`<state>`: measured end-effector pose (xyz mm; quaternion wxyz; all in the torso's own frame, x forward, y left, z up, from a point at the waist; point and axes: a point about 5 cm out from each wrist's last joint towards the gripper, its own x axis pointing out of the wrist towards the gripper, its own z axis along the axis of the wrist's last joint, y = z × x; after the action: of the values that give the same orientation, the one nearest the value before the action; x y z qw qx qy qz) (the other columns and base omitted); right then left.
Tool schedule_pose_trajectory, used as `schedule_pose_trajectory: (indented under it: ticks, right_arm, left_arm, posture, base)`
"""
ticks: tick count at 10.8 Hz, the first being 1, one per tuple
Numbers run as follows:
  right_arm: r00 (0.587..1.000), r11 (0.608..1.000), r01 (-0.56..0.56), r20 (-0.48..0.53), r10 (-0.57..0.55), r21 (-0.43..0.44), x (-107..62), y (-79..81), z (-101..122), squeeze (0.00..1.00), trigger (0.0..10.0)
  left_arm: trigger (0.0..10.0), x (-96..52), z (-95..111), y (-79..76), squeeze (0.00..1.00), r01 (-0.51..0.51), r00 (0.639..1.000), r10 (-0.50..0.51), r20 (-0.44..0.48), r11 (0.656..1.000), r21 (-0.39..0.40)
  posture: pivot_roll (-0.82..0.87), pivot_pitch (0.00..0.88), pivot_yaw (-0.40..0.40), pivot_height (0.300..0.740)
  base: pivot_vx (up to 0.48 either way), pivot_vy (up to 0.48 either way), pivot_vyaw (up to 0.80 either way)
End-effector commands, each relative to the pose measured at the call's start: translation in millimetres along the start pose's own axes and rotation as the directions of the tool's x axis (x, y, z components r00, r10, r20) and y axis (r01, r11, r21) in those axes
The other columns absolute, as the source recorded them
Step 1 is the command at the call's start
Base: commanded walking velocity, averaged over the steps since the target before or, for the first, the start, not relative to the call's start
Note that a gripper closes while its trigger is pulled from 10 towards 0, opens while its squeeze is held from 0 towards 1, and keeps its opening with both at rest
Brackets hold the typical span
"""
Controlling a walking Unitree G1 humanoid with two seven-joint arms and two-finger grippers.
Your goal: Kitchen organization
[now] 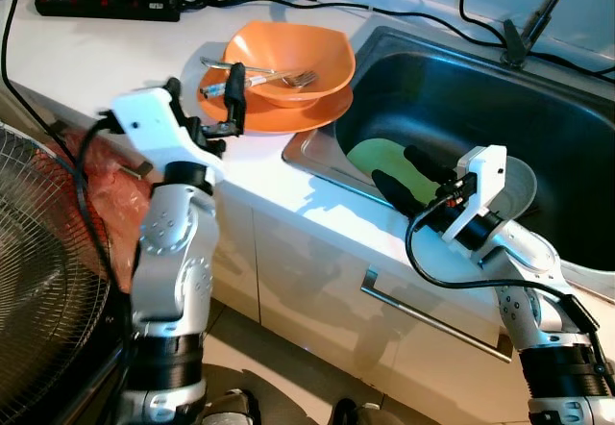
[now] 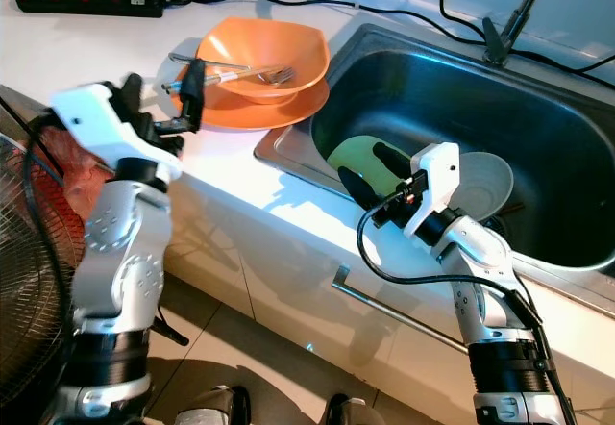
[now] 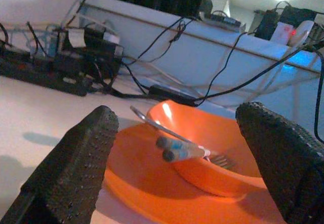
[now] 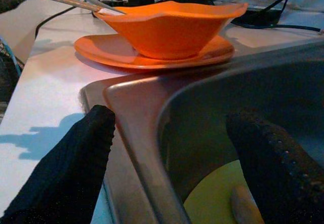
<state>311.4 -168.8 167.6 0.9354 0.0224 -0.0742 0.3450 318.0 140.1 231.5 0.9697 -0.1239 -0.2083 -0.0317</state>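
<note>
An orange bowl (image 1: 288,55) sits on an orange plate (image 1: 279,117) on the white counter, left of the sink (image 1: 538,88). A fork (image 1: 288,79) and a blue-handled utensil (image 3: 174,150) lie in the bowl, handles pointing left. My left gripper (image 1: 204,87) is open at the plate's near edge, with its fingers either side of those handles and not touching them. In the sink lie a yellow-green plate (image 1: 375,154) and a pale grey plate (image 1: 524,189). My right gripper (image 1: 394,165) hangs open over the yellow-green plate, just inside the sink's front-left corner (image 4: 136,117).
A black power strip (image 1: 106,2) and cables run along the back of the counter. The faucet base (image 1: 514,50) stands behind the sink. A wire fan (image 1: 38,252) and a red bag (image 1: 101,189) are at my left. A drawer handle (image 1: 432,319) is below the sink.
</note>
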Motion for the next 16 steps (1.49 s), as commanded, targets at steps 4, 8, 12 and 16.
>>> schedule_pose_trajectory:
  ticks: [4,8,12,16]
  right_arm:
    - [1.000,1.000,-0.001,0.004,0.001,-0.013,-1.9,-2.8,2.9,0.00,10.0]
    - [1.000,1.000,-0.001,0.002,0.001,-0.018,-1.3,-2.5,2.7,0.00,10.0]
    - [1.000,1.000,-0.003,0.000,0.003,-0.015,-0.7,-1.6,1.9,0.00,10.0]
    - [1.000,1.000,-0.002,0.000,0.002,-0.014,-1.2,-1.2,2.0,0.00,10.0]
  left_arm:
    - [10.0,20.8,-13.3,1.8,0.00,-0.006,1.000,0.006,-0.012,0.998,-0.063]
    - [3.6,28.3,-19.5,2.3,0.00,-0.004,1.000,0.003,-0.008,0.997,-0.079]
    - [0.0,29.1,-20.0,2.6,0.00,-0.003,1.000,0.004,0.002,0.997,-0.081]
    - [0.0,28.8,-21.0,1.1,0.00,0.005,1.000,-0.004,0.005,0.997,-0.083]
  posture:
    - [0.08,0.151,-0.078,0.740]
    - [0.06,0.146,-0.079,0.740]
    - [0.07,0.151,-0.083,0.740]
    - [0.06,0.155,-0.081,0.740]
  base:
    - [0.000,0.000,0.00]
    - [0.000,0.000,0.00]
    - [0.000,0.000,0.00]
    - [0.000,0.000,0.00]
